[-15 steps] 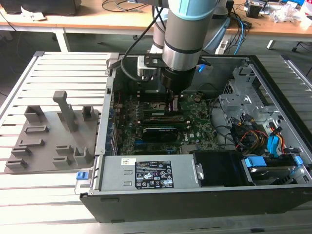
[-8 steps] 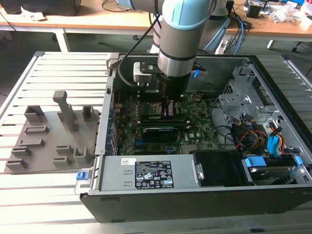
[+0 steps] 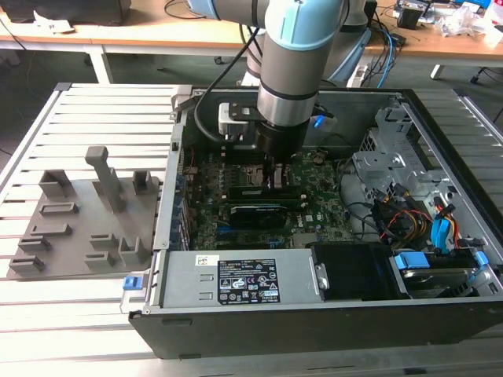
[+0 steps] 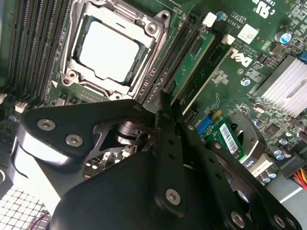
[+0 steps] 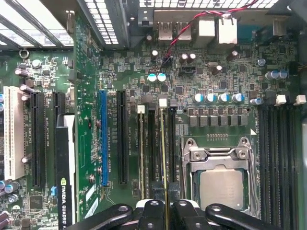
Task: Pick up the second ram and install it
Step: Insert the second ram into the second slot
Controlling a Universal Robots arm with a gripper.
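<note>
Green thin ram stick (image 5: 163,158) stands edge-on in black motherboard slot beside metal CPU socket (image 5: 219,179); black gripper (image 5: 166,211) fingers pinch its middle.

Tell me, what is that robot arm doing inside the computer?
The robot arm has reached down into an open computer case. Its gripper sits right over the memory slots beside the CPU socket on the motherboard. A thin green stick, the second ram, stands on edge in one of those slots, running straight up from between the gripper's fingers. Another memory stick stands in a slot beside it. On the exterior view's left, a grey fixture rests on the slatted table.
</note>
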